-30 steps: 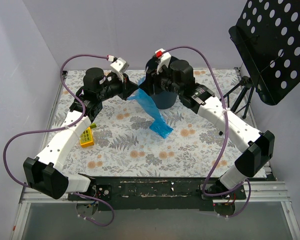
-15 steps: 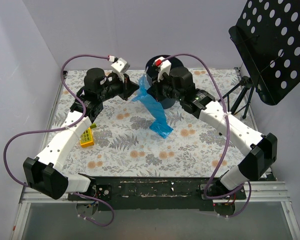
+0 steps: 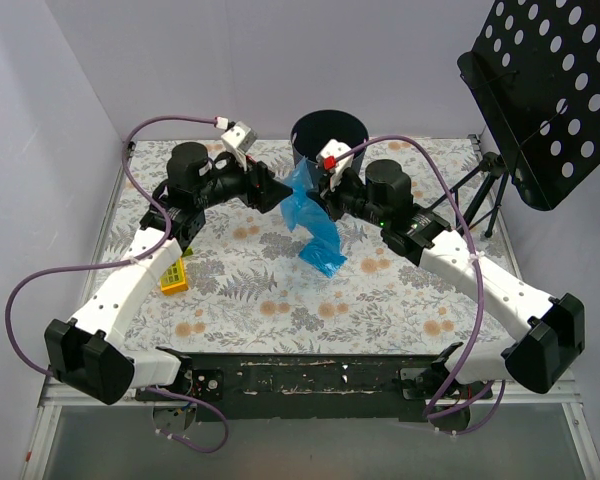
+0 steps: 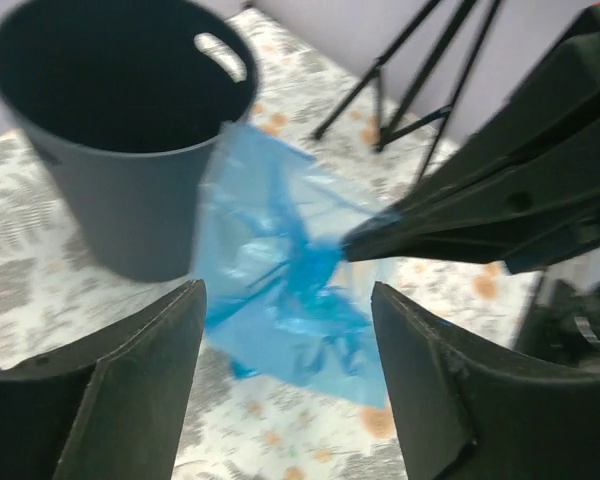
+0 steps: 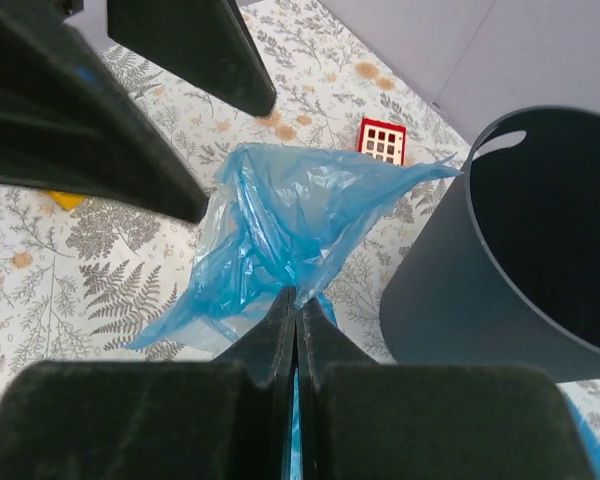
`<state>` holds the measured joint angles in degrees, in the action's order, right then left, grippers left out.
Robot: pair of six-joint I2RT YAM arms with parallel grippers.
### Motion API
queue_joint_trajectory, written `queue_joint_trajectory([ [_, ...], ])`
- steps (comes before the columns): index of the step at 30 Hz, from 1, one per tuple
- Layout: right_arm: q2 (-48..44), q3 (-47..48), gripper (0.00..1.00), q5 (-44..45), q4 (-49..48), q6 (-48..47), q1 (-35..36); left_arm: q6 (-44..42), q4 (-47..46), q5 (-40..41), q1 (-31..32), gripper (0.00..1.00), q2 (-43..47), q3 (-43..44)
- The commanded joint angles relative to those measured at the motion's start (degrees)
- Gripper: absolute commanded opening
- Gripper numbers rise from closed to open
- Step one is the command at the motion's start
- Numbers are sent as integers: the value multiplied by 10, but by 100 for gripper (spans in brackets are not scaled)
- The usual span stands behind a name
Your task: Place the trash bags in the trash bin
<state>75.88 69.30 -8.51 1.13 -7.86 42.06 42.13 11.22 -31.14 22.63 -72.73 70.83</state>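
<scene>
The right gripper (image 5: 296, 300) is pinched tight on the blue bag (image 5: 280, 225), held up just beside the bin (image 5: 450, 290), tail trailing to the surface (image 3: 250, 290). The left gripper (image 4: 285, 295) gapes empty. Feather-light, floppy, slippery film: grab a bunched fold.

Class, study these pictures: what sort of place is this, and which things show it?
Probably a robot lab's test cell: two cabled arms bolted to a table, plain walls enclosing it, and staged props like a bin and bag.
</scene>
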Motion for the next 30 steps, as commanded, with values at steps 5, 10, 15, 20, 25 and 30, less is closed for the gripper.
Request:
queue_joint_trajectory([
  [5, -7, 10, 1, -4, -60, -51, -1, 107, -81, -134, 6, 73, -45, 20],
  [10, -5, 14, 1, -21, -60, -60, 0, 146, -103, -87, 6, 49, -86, 35],
  [15, -9, 14, 1, 29, -47, -70, 0, 194, -104, -53, 1, 0, -103, 35],
  [20, -27, 7, 1, 152, -61, -95, -11, 138, -15, 88, -3, 0, -95, 35],
  [25, -41, 4, 1, 192, -62, -118, -26, 86, 26, 239, -13, 7, -76, 25],
  [30, -54, -8, 1, 212, -64, -139, -30, 58, 32, 288, -19, 24, -65, 19],
])
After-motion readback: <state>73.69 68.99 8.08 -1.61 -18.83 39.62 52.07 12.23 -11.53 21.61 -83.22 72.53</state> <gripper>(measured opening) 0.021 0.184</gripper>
